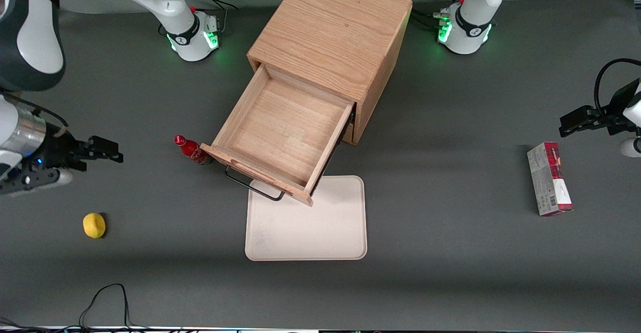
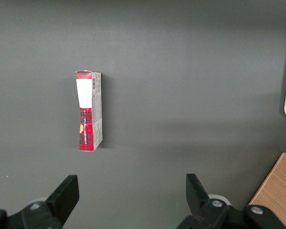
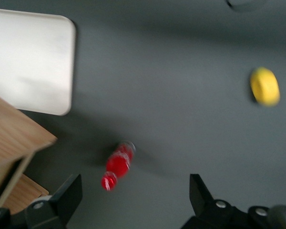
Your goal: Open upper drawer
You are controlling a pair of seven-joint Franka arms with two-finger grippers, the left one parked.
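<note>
From the front I see the oak cabinet (image 1: pixel 335 47) in the middle of the table. The upper drawer (image 1: pixel 280 137) sticks far out of it, and I can look right down onto its bare wooden floor. Its thin black handle (image 1: pixel 253 185) hangs over the rim of the pale tray (image 1: pixel 306 233), which lies nearer the camera than the cabinet. A little red bottle (image 1: pixel 191 150) lies just beside the drawer's front corner. My gripper (image 1: pixel 102 150) is well away from the cabinet, toward my own end of the table. My two fingers are spread apart and hold nothing. A yellow ball (image 1: pixel 94 225) sits near me, nearer the camera than my gripper.

The parked arm's wrist camera shows a red and white box (image 2: pixel 89 110) lying flat, well apart from the cabinet's corner (image 2: pixel 279 191).

My own wrist camera shows my spread fingertips (image 3: pixel 66 193), the red bottle (image 3: pixel 117 164) near the drawer's corner (image 3: pixel 19 138), the tray (image 3: pixel 31 59) and the yellow ball (image 3: pixel 264 86).

I think the drawer is open enough, so my job looks done. To finish well, I should stay clear of the cabinet, keep my fingers loose, and not bump the bottle.
</note>
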